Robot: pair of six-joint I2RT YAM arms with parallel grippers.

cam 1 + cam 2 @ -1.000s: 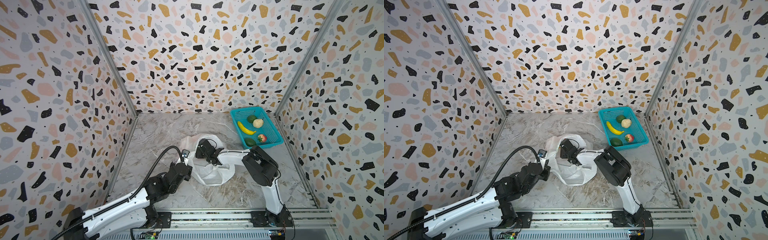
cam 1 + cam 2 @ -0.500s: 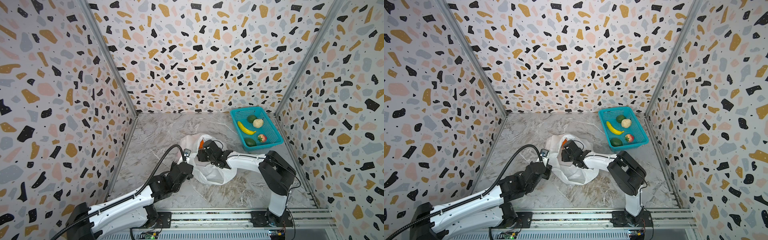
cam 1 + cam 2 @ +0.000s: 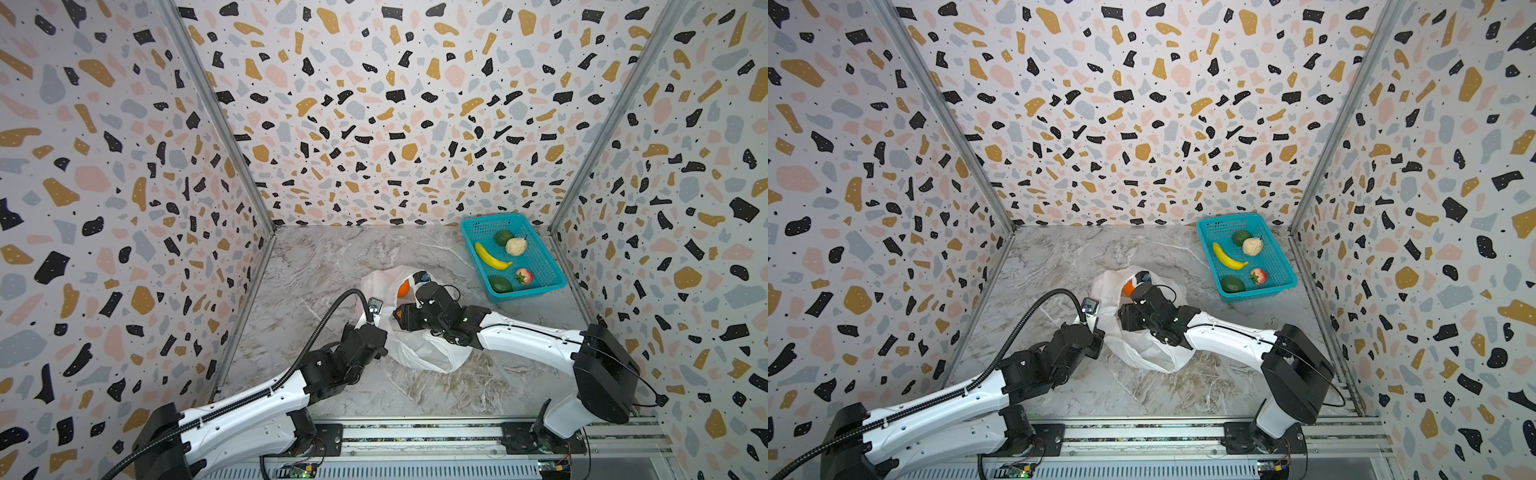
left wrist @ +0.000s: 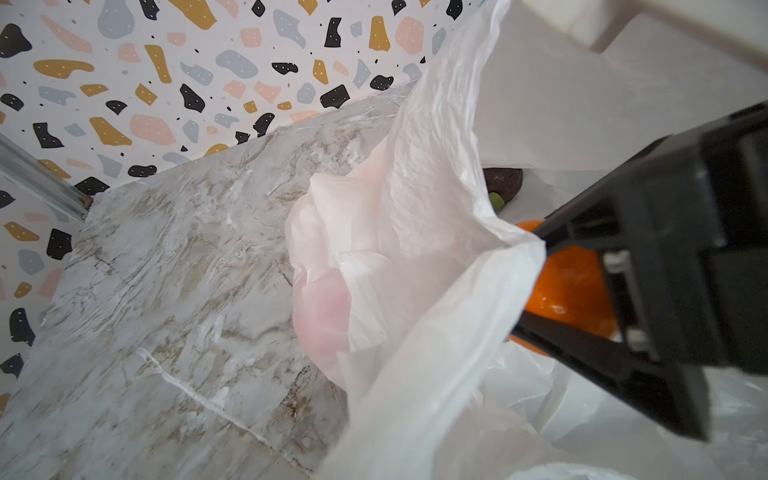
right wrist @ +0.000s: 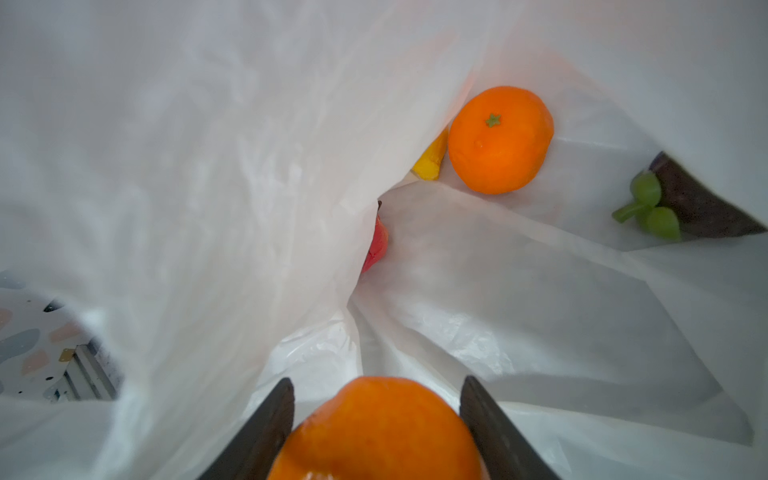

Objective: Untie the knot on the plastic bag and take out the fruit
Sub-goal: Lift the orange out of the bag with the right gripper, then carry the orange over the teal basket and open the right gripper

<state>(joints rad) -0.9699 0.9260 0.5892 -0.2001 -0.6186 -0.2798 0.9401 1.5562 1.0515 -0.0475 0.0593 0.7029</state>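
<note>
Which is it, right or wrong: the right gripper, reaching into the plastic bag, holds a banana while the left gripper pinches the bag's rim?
Wrong on one count: the right gripper holds an orange, not a banana, as the right wrist view shows. The rest stands: it reaches into the plastic bag while the left gripper pinches the bag's rim.

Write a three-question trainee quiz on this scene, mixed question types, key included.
1. True or false: the right gripper reaches into the plastic bag with nothing between its jaws.
2. Where does the banana lie? A) inside the bag B) in the teal basket C) between the right gripper's jaws
3. Fill in: the ___ gripper pinches the bag's rim.
Key: 1 false, the jaws grip an orange. 2 B. 3 left gripper.
</note>
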